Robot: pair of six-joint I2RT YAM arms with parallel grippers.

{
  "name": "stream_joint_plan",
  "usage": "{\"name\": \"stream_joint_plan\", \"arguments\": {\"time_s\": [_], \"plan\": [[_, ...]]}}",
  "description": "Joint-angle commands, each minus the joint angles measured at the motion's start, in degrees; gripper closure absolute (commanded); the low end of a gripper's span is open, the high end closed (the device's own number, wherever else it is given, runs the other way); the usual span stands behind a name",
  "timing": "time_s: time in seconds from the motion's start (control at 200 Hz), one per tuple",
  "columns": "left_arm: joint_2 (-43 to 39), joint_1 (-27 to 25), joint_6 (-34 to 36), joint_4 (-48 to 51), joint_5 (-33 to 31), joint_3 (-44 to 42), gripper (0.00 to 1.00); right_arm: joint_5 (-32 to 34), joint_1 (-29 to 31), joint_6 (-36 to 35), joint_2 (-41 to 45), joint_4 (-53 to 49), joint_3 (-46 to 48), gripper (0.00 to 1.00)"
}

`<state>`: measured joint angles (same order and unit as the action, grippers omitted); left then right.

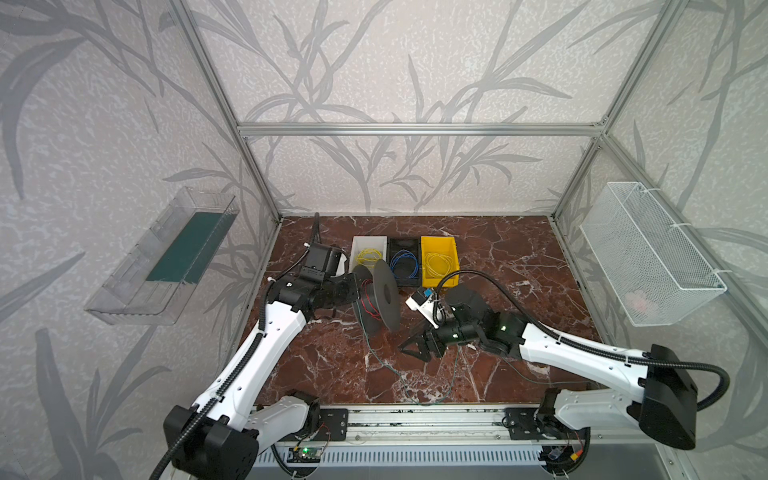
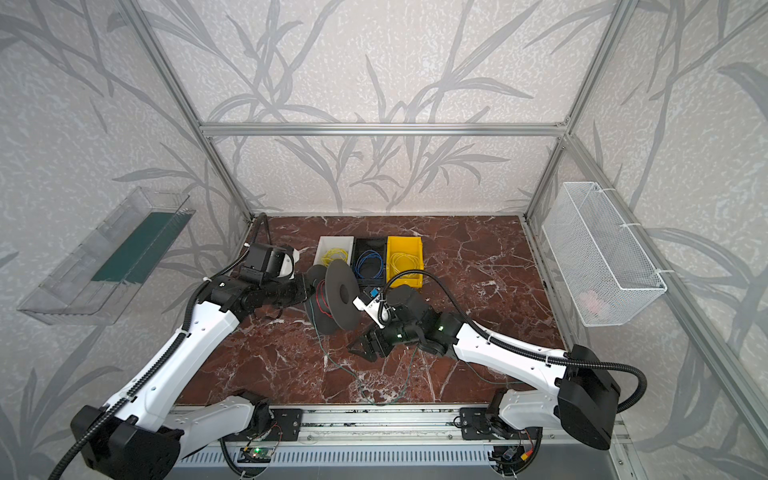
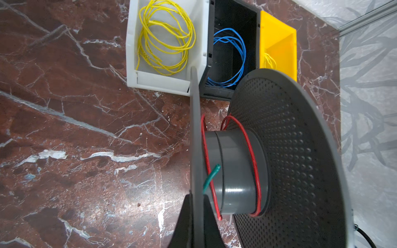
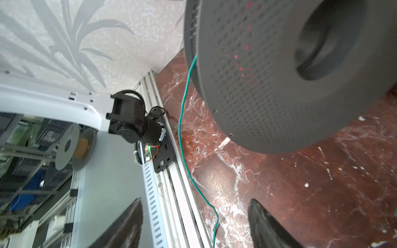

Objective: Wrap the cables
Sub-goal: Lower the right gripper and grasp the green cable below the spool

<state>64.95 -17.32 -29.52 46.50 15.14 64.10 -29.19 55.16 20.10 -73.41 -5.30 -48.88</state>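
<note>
Three bins stand side by side at rear centre of the table.
- The white bin has a yellow wire coil.
- The black bin has a blue wire coil.
- The yellow bin has a pale yellow coil.

Mesh basket on the right wall holds something pinkish, can't make it out. Clear tray on the left wall has a dark green sheet in it.

Left gripper is clamped on the near flange of the grey spool. The spool is on edge just in front of the bins; can't tell if it touches the table. Red wire sits loose round the hub.

Green wire: one end pokes in at the hub. The rest drops off the spool and trails over the table in a slack loop to the front edge by the rail.

Right gripper has its jaws spread wide and grips nothing. It is well above the table, just right of the spool. The green wire shows in the gap between its fingers in the right wrist view, not pinched.

Bare table right of the bins and at front left.
</note>
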Motion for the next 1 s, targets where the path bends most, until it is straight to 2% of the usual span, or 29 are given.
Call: {"name": "stream_joint_plan", "arguments": {"time_s": [0.0,0.125,0.345,0.595,0.625,0.765,1.0], "plan": [[-1.3,0.9,1.1,-0.7,4.7,4.5,1.00,-3.0,0.1,-4.0,-1.4,-1.6,2.7,0.24],[-1.8,1.8,-0.8,-1.7,8.9,5.7,1.00,-4.5,0.2,-3.2,-2.2,4.3,8.9,0.24],[-1.7,2.8,-2.1,-0.2,10.6,8.7,1.00,-4.0,1.5,-3.3,-2.9,11.0,12.7,0.24],[-2.0,4.1,-6.2,0.7,8.6,10.2,1.00,-2.9,3.1,1.4,-9.7,22.3,16.3,0.24],[-2.0,4.1,-6.5,0.7,8.6,10.3,1.00,-2.2,5.2,1.9,-10.6,23.3,16.4,0.24],[-2.6,4.3,-7.5,0.8,8.6,11.3,1.00,0.2,6.4,3.3,-15.3,26.0,15.4,0.24],[-3.1,5.0,-7.9,1.9,8.0,13.4,1.00,0.0,6.4,3.5,-19.0,28.7,14.1,0.25]]}}
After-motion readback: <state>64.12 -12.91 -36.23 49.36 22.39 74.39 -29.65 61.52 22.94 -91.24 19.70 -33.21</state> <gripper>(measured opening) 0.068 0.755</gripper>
